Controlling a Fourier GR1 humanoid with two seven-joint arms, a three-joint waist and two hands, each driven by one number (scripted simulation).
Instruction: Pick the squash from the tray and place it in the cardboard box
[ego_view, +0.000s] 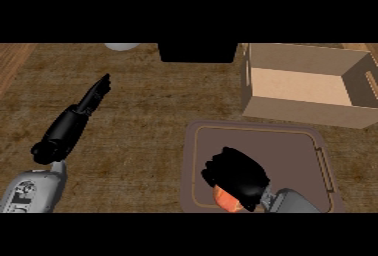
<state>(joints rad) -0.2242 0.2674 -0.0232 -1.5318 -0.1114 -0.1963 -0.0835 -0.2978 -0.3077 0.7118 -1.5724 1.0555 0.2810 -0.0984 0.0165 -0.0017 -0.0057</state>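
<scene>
An orange squash (227, 200) lies on the brown tray (295, 150) near its front left corner, mostly hidden under my right hand (238, 176). That hand's black fingers curl down over the squash and cover its top. The open cardboard box (306, 82) stands behind the tray at the back right, nothing visible inside it. My left hand (77, 117) rests at the left of the counter with its fingers straight, pointing away from me, holding nothing.
A black object (198, 52) sits at the back edge, left of the box. A pale rounded object (122, 46) shows at the back left. The counter top is dark brown wood.
</scene>
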